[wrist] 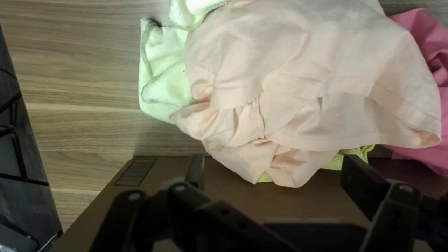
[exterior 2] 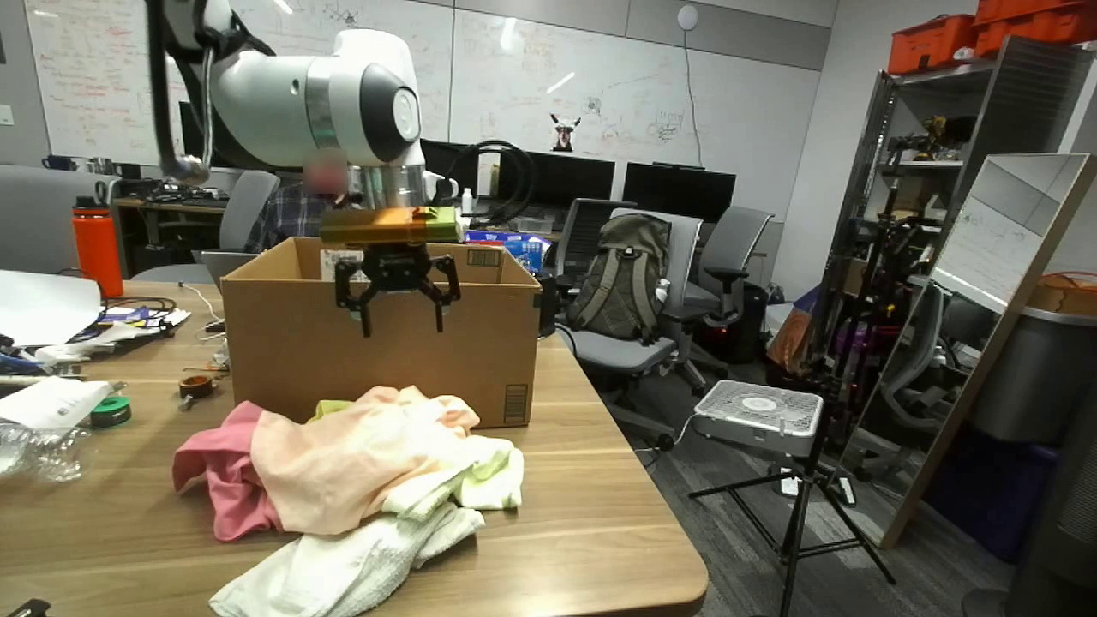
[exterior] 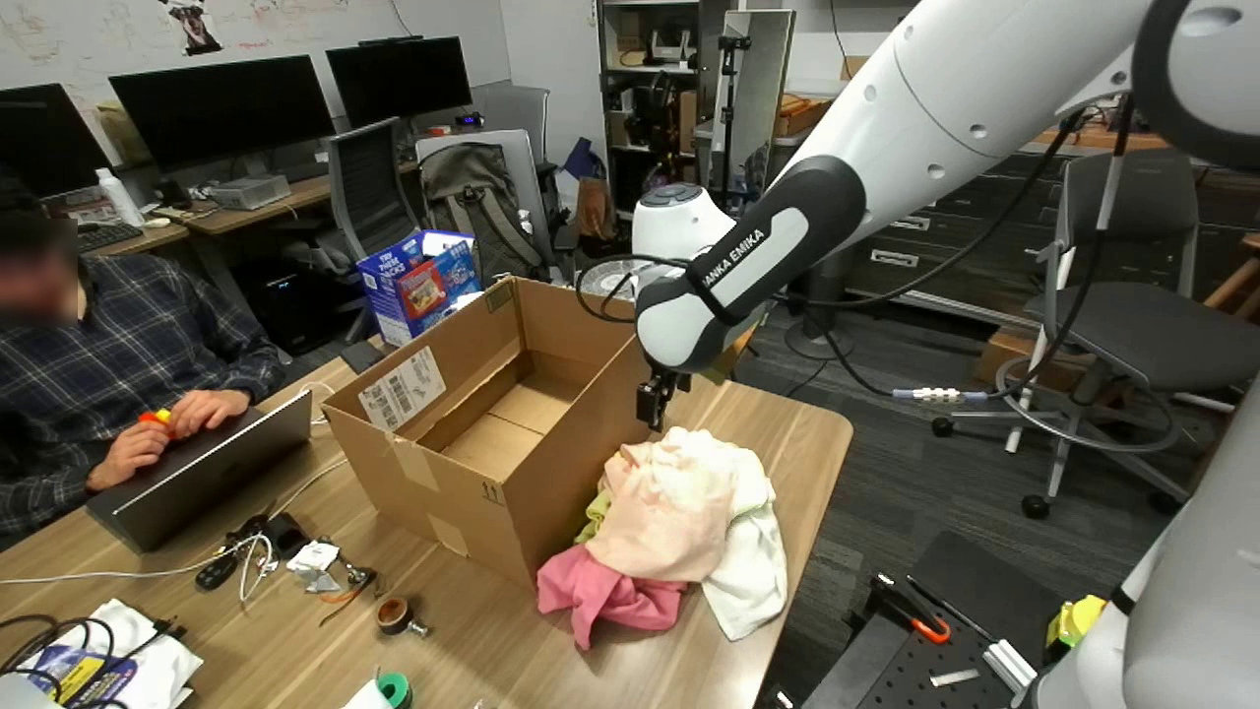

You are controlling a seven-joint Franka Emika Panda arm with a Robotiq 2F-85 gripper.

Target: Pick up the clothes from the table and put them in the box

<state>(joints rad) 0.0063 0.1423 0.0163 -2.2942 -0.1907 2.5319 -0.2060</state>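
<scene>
Wrist view, and it's clothes (wrist: 290, 91) all heaped on the table (wrist: 87, 80), something peach on top, pink peeking out! In an exterior view, the tool (exterior 2: 403, 332) hangs higher than the clothes, jaws spread wide, gripping nothing. In an exterior view, the box (exterior: 571, 453) stands right beside them, no garment showing inside: I'd judge nothing's done, every piece to go.

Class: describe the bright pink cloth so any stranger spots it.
Start at the big cardboard box on the wooden table. Beside it lies a heap of clothes, where the bright pink cloth pokes out from under a peach garment. No other visible piece is so deeply pink.
</scene>
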